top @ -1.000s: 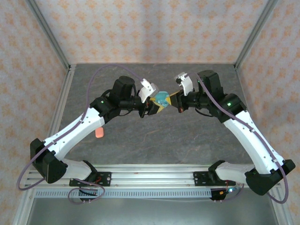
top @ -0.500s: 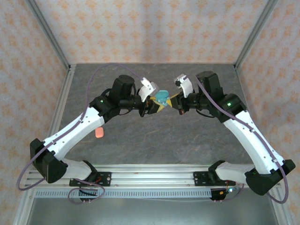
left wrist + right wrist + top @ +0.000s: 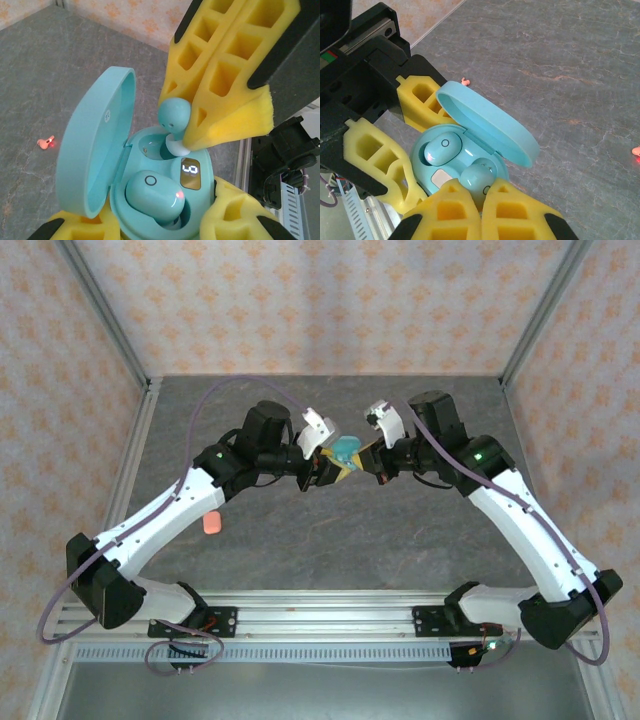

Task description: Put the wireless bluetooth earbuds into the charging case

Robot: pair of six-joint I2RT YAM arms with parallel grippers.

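The step in hand looks like seating the second light-blue earbud (image 3: 175, 116). The right arm's yellow foam fingers (image 3: 225, 65) pinch it tightly, its tip at the rim of the empty socket in the open pale-turquoise oval charging case (image 3: 95, 145), beside the seated light-blue earbud (image 3: 152, 192). The left arm's yellow fingers (image 3: 80, 227) clamp the case narrowly, above the grey stone-look worktop (image 3: 330, 540). The next move probably calls for a short, straight push down, then release.

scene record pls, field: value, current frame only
left gripper: shut on charging case, lid open
right gripper: shut on held earbud, blue, tip at the empty socket, not seated
seated earbud: blue, in the other socket
table: pink earbud loose; pink oval case beside left arm
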